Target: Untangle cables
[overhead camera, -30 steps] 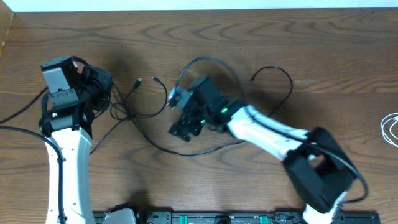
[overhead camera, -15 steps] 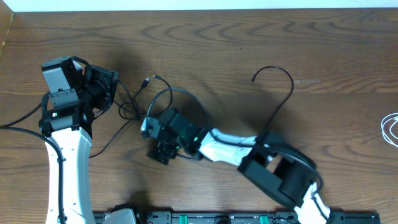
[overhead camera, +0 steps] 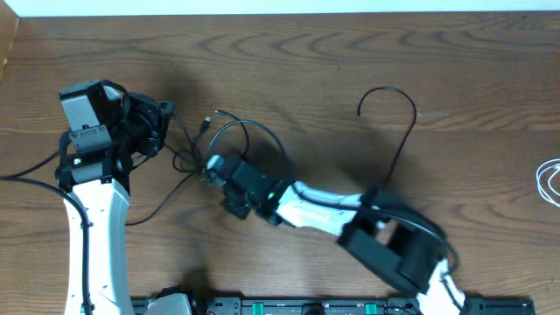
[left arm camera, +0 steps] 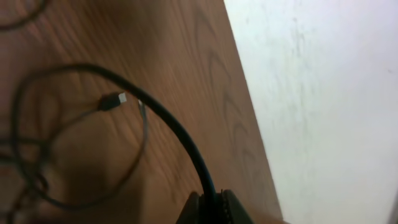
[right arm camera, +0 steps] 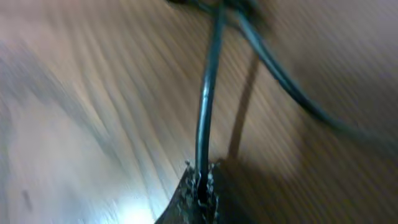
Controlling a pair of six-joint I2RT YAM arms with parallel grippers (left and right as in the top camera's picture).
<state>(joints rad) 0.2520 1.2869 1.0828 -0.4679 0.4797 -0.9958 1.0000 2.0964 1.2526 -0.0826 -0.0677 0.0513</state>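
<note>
Several thin black cables [overhead camera: 188,150] lie tangled on the wooden table between my two grippers. My left gripper [overhead camera: 163,117] is shut on one black cable [left arm camera: 181,138], which arcs away from the jaws; a small plug end [left arm camera: 112,100] lies beyond it. My right gripper [overhead camera: 213,165] sits at the tangle's right side, shut on another black cable [right arm camera: 209,93] that runs straight out from its fingertips [right arm camera: 194,184]. A loop [overhead camera: 262,134] rises over the right wrist. One more black cable [overhead camera: 404,102] hooks across the table to the right. A white cable [overhead camera: 550,179] shows at the right edge.
The table's far edge [left arm camera: 245,106] runs close past my left gripper, with a pale surface beyond it. The right arm [overhead camera: 332,210] stretches across the table's middle. A black rail [overhead camera: 289,306] lines the near edge.
My right gripper has swept left from the table's middle to the tangle and closed on a black cable, dragging the loop with it. The left gripper has barely moved.
</note>
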